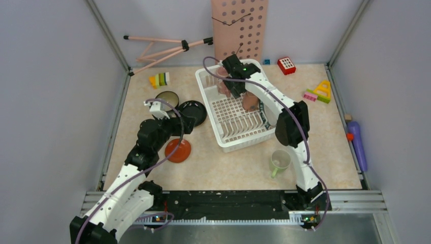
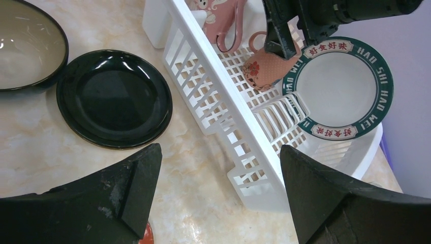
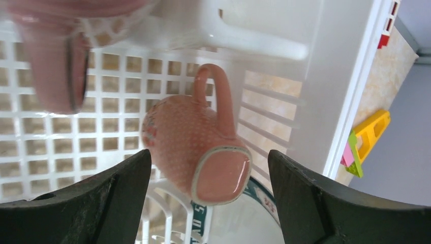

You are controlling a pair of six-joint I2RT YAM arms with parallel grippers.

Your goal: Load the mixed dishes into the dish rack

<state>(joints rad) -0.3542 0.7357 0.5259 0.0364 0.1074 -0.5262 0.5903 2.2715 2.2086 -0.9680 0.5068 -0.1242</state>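
Note:
The white dish rack [image 1: 231, 133] holds a pink mug [image 1: 222, 84], a small pink cup [image 1: 250, 101] on its side and a lettered-rim plate [image 1: 265, 113] leaning at its right. My right gripper [image 1: 241, 91] is open just above the small cup [image 3: 193, 142], jaws either side and apart from it. In the right wrist view [image 3: 208, 201] the pink mug [image 3: 51, 66] is at the upper left. My left gripper [image 1: 186, 122] is open and empty beside the black plate [image 1: 194, 109], left of the rack [image 2: 218, 117]. A bowl [image 1: 167, 99], an orange-red saucer [image 1: 178, 150] and a pale green mug [image 1: 279, 161] sit on the table.
A pink pegboard [image 1: 239, 28] leans on the back wall behind the rack. Toy blocks [image 1: 317, 92] lie right of the rack, others [image 1: 159, 80] at its back left. A purple bottle [image 1: 357, 145] lies at the right edge. A pink tripod [image 1: 162, 48] lies at the back left.

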